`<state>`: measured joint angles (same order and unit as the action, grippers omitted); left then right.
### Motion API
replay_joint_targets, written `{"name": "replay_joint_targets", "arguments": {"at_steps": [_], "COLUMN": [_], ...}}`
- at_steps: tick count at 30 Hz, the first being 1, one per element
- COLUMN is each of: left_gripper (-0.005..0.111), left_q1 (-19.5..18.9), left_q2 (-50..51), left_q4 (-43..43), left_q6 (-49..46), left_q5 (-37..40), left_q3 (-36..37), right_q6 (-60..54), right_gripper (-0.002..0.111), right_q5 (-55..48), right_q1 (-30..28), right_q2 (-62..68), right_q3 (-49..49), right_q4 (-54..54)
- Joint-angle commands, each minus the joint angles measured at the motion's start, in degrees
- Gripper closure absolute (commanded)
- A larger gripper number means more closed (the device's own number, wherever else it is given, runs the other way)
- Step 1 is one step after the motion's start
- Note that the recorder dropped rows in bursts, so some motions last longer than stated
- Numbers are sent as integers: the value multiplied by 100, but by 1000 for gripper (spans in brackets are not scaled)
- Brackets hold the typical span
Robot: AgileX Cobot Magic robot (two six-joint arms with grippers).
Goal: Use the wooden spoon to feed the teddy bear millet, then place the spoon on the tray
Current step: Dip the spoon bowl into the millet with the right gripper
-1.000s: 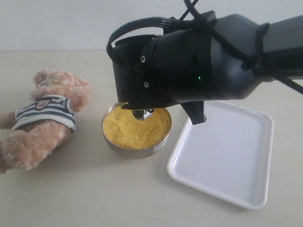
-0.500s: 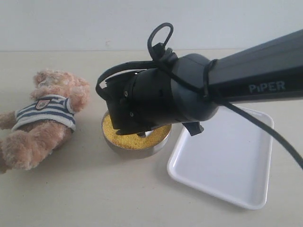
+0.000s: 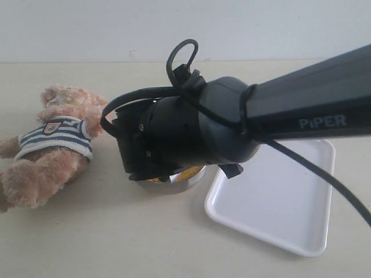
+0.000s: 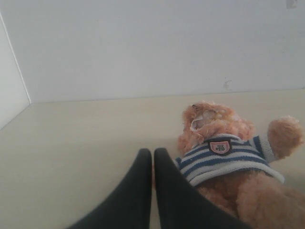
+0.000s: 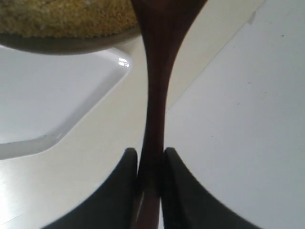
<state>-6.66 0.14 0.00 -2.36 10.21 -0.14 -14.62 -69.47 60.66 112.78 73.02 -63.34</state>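
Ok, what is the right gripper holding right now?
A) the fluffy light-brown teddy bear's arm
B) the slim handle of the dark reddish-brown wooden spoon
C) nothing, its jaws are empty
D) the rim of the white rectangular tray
B: in the right wrist view the right gripper has its jaws pressed against both sides of the slim handle of the dark reddish-brown wooden spoon.

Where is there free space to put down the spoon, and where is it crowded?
The tray is bare wherever it shows; so is the table strip in front of the teddy bear and steel bowl. Crowded: between bear and tray, where the right gripper with the wooden spoon hangs over the bowl.
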Motion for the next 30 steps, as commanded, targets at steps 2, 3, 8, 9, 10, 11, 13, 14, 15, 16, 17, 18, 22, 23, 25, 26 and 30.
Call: {"name": "replay_joint_targets", "arguments": {"at_steps": [2,3,8,9,10,11,13,14,15,16,17,18,22,23,25,26,30], "left_gripper": [103,103,103,103,103,103,103,103,103,103,103,103,103,103,103,103,103], "left_q1": [0,0,0,0,0,0,0,0,0,0,0,0,121,142,142,142,142], "left_q2": [-14,-14,-14,-14,-14,-14,-14,-14,-14,-14,-14,-14,-14,-14,-14,-14,-14], "left_q4": [0,0,0,0,0,0,0,0,0,0,0,0,0,0,0,0,0], "left_q6": [-22,-22,-22,-22,-22,-22,-22,-22,-22,-22,-22,-22,-22,-22,-22,-22,-22], "left_q5": [14,14,14,14,14,14,14,14,14,14,14,14,14,14,14,14,14], "left_q3": [14,14,14,14,14,14,14,14,14,14,14,14,14,14,14,14,14], "right_q6": [-61,-61,-50,38,144,226,225,209,153,57,-24,-111,-151,-127,-82,-83,-156], "right_gripper": [109,109,109,109,109,109,109,109,109,109,109,109,109,109,109,109,109], "right_q5": [-49,-49,-49,-49,-49,-49,-49,-49,-49,-49,-49,-49,-49,-49,-49,-49,-49], "right_q1": [10,10,15,39,39,39,39,39,39,39,39,39,39,39,39,39,28], "right_q2": [3,51,415,484,517,516,501,486,486,476,476,476,476,476,476,476,476], "right_q3": [29,29,29,29,29,29,29,29,29,29,29,29,29,29,80,149,526], "right_q4": [36,1,-105,-219,-346,-389,-365,-333,-248,-162,-95,-9,112,120,185,299,689]}}
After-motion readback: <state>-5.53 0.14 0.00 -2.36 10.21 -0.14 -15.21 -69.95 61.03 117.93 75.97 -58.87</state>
